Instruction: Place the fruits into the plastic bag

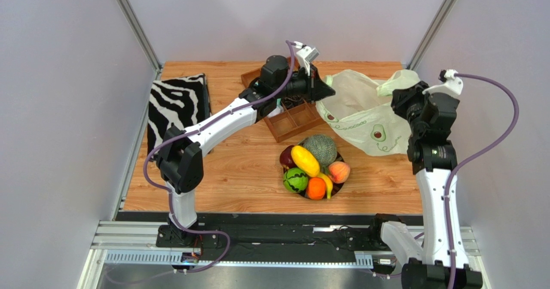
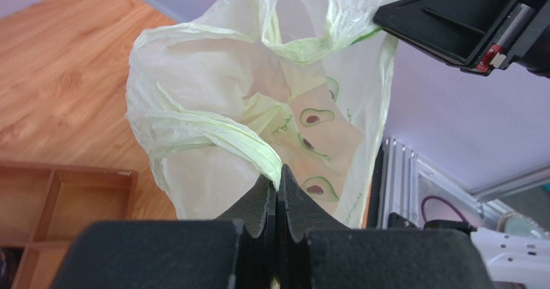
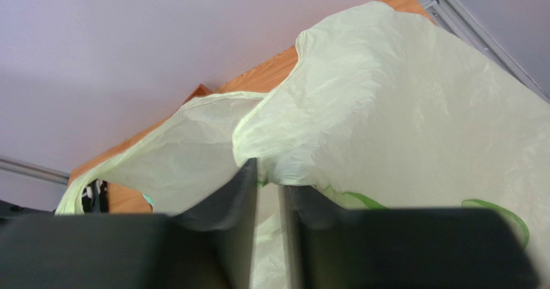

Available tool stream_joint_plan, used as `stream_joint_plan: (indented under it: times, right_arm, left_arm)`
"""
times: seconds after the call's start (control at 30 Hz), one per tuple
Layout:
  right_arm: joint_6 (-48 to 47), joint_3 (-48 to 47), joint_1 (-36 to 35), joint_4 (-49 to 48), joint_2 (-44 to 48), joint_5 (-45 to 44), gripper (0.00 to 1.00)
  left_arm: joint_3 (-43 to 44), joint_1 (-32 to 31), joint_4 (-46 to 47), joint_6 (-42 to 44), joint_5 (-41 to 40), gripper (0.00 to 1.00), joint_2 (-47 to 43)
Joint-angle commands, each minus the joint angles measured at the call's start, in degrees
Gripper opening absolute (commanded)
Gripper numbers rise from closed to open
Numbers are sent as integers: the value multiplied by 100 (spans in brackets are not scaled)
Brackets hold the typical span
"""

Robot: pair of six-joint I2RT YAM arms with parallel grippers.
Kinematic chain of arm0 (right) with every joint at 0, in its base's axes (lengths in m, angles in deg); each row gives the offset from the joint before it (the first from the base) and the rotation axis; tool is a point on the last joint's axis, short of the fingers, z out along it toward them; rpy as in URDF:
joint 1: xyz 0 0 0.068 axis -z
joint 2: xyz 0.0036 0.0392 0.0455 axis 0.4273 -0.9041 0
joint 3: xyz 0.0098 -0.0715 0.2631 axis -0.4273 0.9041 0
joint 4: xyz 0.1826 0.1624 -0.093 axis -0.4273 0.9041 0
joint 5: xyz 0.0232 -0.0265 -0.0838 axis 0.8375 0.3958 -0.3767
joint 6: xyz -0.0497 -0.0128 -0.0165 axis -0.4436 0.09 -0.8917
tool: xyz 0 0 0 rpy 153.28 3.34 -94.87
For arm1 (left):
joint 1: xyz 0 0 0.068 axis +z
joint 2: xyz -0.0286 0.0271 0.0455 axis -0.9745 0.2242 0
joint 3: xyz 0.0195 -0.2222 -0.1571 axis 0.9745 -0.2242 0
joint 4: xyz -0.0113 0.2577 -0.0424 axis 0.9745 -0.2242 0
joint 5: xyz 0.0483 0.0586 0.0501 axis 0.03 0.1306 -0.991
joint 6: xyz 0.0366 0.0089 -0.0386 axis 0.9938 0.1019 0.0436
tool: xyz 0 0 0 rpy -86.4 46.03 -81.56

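Step in hand, by my reading: opening bag mouth; no fruit seen inside.

Plastic bag (image 1: 361, 111) lay at far right of table (image 1: 226, 179), mouth stretched between both arms.

Left gripper (image 2: 277, 176) was clenched on twisted bag handle (image 2: 239, 147).

Right gripper (image 3: 266, 173) was at opposite rim. Its fingers (image 3: 226, 199) showed narrow gap with film in it; gripping or released could not be told.

Fruits (image 1: 314, 168) sat heaped mid-table, near bag, not touching.

Next move likely called for one arm holding mouth open and other arm freeing itself to fetch fruit.
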Motion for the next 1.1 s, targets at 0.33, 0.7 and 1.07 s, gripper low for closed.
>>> stream_joint_plan:
  times: [0.33,0.7,1.07]
  right_arm:
    - [235,399,2,835,1692,-402,81]
    - [305,116,-15,423,1379,1910,77]
    - [-248,-578,-1174,370,-467,1596,75]
  left_arm:
    - [-680,-221,-155,1382,165,0,-32]
    - [-829,-414,-409,2129,-133,0,-524]
    - [-821,-607,-743,2595,-345,0,-832]
